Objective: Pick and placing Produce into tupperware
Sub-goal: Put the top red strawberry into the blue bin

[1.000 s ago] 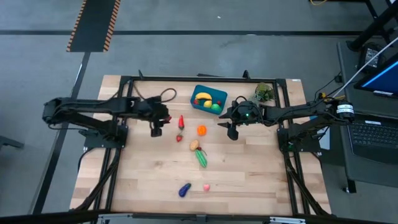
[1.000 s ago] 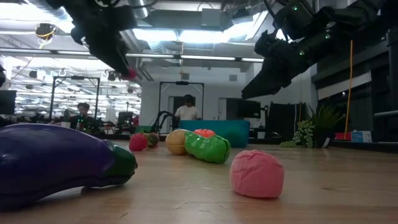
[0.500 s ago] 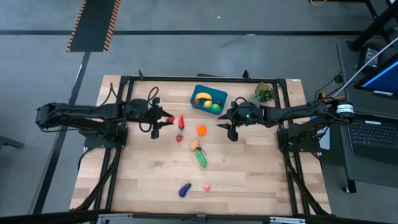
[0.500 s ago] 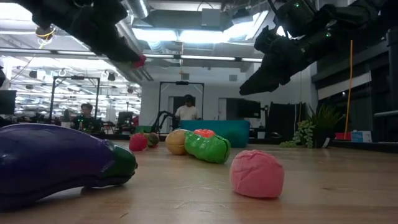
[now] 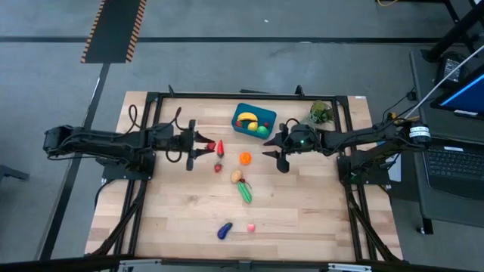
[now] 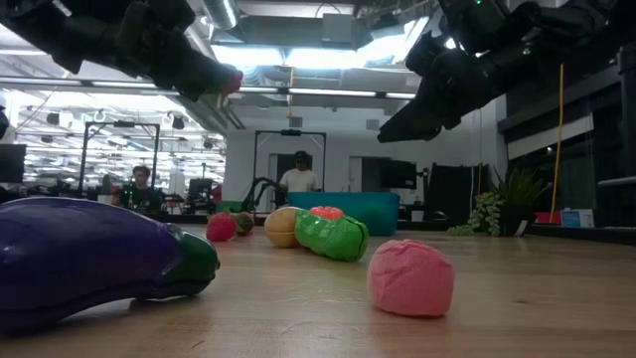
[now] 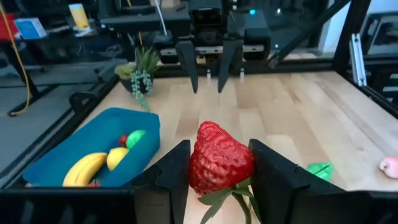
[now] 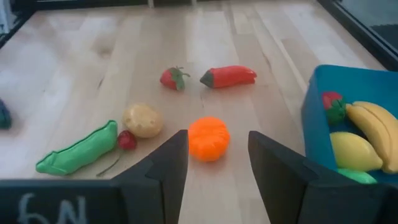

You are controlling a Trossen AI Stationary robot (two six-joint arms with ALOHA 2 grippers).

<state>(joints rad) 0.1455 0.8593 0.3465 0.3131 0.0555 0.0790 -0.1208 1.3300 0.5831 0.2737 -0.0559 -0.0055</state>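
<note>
Strawberry (image 7: 220,158) is pinched between the fingers of my left gripper (image 5: 198,145), lifted off the table (image 5: 174,211) so I can carry it level toward the tub (image 5: 243,112), which sits just beyond and to one side. My right gripper (image 5: 277,153) hovers spread and empty just short of the orange piece (image 8: 208,138), likely lined up as its next pick. Around that lie a chili (image 8: 229,76), a second strawberry (image 8: 172,78), a potato (image 8: 142,120) and a pea pod (image 8: 78,150); an eggplant (image 6: 94,254) and a pink piece (image 6: 410,276) sit well apart. Inside the tub I see a banana (image 7: 86,168), a lemon (image 8: 354,150), something green and something red
</note>
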